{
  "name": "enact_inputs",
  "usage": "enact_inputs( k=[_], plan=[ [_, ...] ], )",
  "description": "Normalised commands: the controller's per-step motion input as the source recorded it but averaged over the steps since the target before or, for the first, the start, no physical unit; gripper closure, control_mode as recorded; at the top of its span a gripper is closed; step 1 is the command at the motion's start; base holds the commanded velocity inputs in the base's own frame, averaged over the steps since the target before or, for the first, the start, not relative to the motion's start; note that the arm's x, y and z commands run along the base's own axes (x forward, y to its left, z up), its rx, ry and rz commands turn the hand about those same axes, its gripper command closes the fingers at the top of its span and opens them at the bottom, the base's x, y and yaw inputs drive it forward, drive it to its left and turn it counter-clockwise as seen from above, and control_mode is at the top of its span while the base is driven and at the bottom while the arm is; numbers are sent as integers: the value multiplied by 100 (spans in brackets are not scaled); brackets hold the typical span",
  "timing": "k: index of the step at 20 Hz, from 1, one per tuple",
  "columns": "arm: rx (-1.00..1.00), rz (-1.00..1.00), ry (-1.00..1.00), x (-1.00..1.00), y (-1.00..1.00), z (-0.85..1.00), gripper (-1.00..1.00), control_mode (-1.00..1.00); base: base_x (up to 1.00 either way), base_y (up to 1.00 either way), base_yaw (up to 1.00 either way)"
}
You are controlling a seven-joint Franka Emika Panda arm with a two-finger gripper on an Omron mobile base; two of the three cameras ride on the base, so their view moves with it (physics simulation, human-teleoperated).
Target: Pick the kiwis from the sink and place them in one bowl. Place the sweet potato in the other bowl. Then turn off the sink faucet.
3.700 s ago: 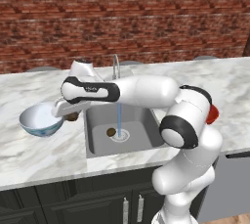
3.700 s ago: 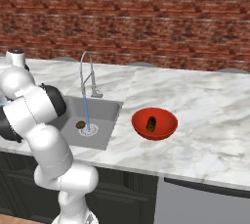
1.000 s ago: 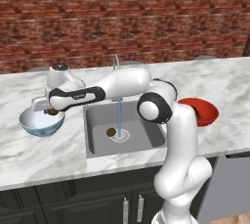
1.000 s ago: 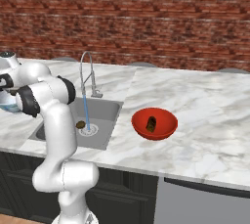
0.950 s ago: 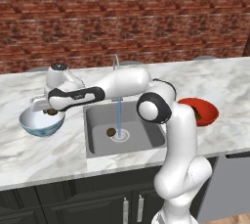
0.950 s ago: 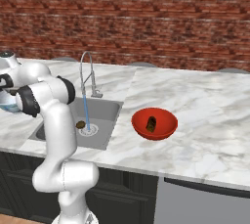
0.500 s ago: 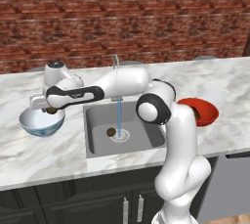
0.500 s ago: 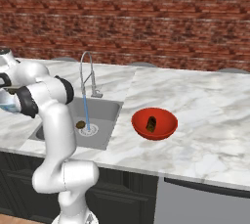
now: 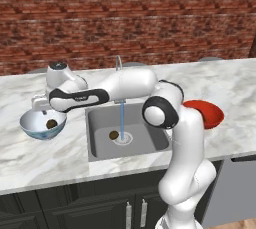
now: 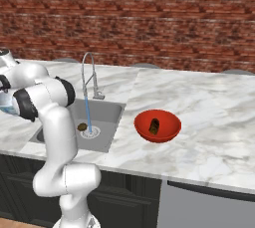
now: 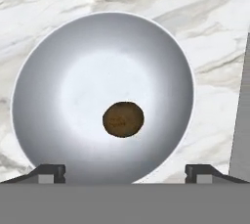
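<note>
1. While hanging above the white bowl (image 11: 58,71), the gripper (image 11: 125,171) has its jaws spread wide, nothing between them; fingertips (image 11: 51,171) sit near the bowl's near rim in the hand view.
2. One kiwi (image 11: 123,119) lies loose inside the bowl, a bit off centre, apart from both tips; round, brown, matte and fuzzy-looking. Same kiwi (image 9: 51,123) seen in the left base view.
3. Bowl (image 9: 35,128) is round, smooth white inside, pale blue patterned outside; sits on the marble counter (image 9: 45,158) just left of the sink (image 9: 102,145), open counter around its rim.
4. Sink is a square grey metal basin; second kiwi (image 9: 114,135) rests on its floor beside the round drain (image 9: 124,138). Open floor around it.
5. Faucet (image 10: 89,75) is a slim silver gooseneck, water stream (image 10: 88,115) running down to the drain.
6. Red glossy bowl (image 10: 158,125) stands on the counter right of the sink, well apart; sweet potato (image 10: 154,125), dark, elongated, lies inside.
7. Brick wall (image 10: 149,18) bounds the counter's back edge.
</note>
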Motion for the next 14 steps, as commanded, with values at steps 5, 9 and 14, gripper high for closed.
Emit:
enact_inputs(
  k=[5,9,14],
  plan=[
    [1,-6,0,-39,-47,42,-100,-100,0,0,0],
    [5,-6,0,-58,-68,37,-100,-100,0,0,0],
    [4,-6,0,-60,-78,10,-100,-100,0,0,0]
  ],
)
